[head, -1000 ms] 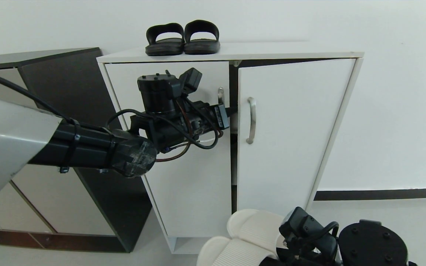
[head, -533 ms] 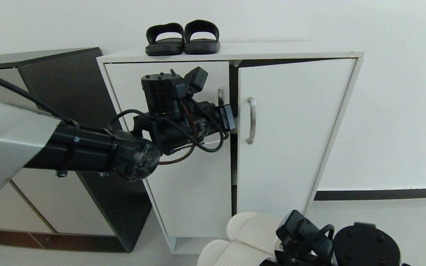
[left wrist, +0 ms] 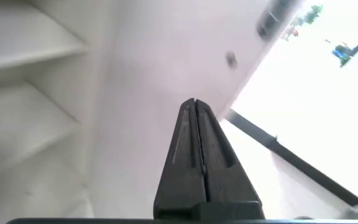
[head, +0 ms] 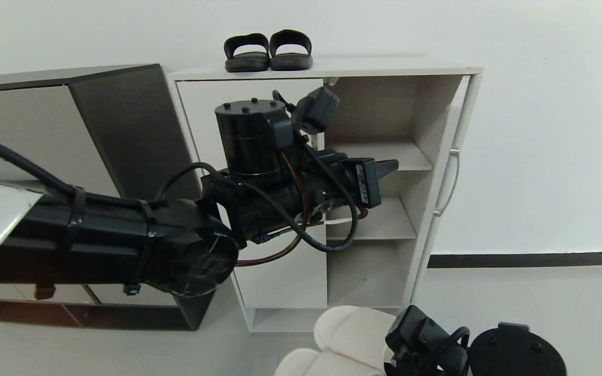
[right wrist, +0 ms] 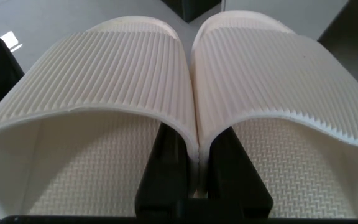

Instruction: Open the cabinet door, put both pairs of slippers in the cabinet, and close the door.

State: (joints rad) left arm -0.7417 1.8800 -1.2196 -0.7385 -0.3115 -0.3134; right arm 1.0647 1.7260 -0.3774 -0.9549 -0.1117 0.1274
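Slippers (right wrist: 104, 81), the white ribbed pair, are pinched by their touching inner straps in the right end effector (right wrist: 194, 165), long axis running ahead toward the cabinet (head: 332, 67). Its open shelves (head: 384, 222) lie ahead and above. The left end effector (left wrist: 195, 112), pressed together, hangs before those shelves, with the black slippers (head: 268, 51) above it on the cabinet top.

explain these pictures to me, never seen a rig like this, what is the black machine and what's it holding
This is a two-armed robot; each arm ends in a pincer. One picture comes from a camera on its head, the other two from its wrists. In the head view the left pincer, shut and empty, points toward a white boxy cabinet whose right door stands open. A pair of black rubber slippers sits on top. The right wrist view shows the right pincer clamping a pair of cream ribbed slippers by their inner edges.
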